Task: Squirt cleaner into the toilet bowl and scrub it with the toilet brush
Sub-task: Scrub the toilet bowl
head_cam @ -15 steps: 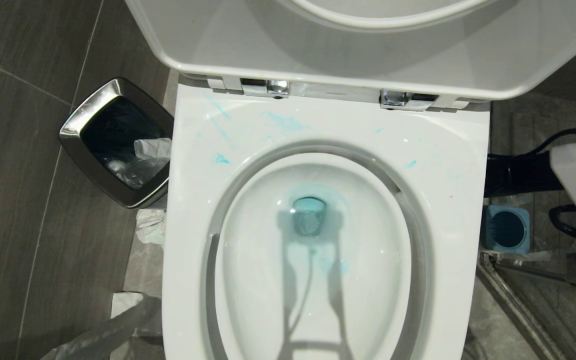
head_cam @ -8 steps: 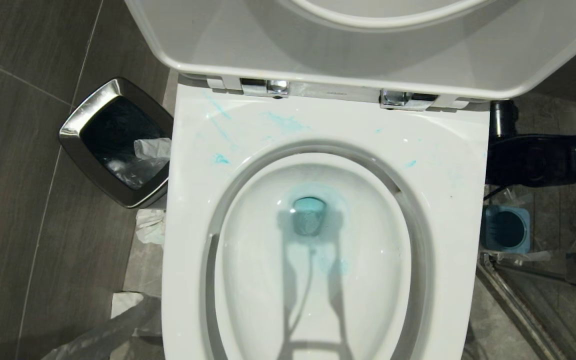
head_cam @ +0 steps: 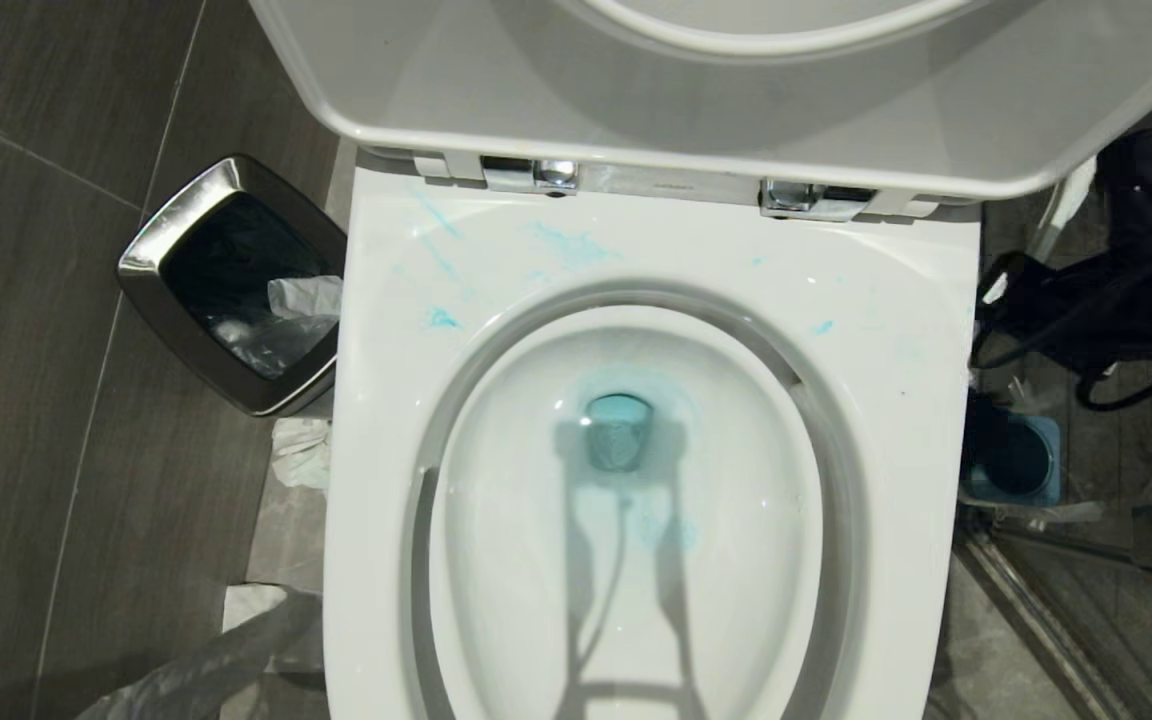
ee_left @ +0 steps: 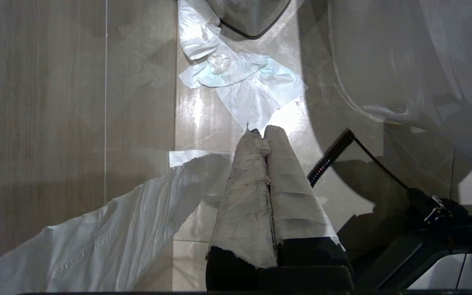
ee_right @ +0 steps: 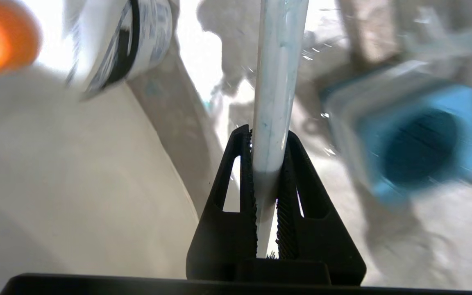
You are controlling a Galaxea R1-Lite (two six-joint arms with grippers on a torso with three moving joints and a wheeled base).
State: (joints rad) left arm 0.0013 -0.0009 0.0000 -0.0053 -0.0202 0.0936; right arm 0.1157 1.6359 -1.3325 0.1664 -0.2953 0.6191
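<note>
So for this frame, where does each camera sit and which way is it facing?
Head view: high, looking down into the toilet bowl; the right arm shows at the right edge.
Left wrist view: behind the shut left hand, facing floor and tissue.
Right wrist view: behind the right hand gripping the toilet brush.
Shared: head and right wrist both show the blue holder.

Head camera looks steeply down on the bowl (head_cam: pixel 636 520), left wrist camera hangs low, facing floor tiles (ee_left: pixel 55 102) beside the bowl's outer wall, and right wrist camera sits close over the blue holder (ee_right: pixel 416 143), which the head view shares at right (head_cam: pixel 1021 460).
</note>
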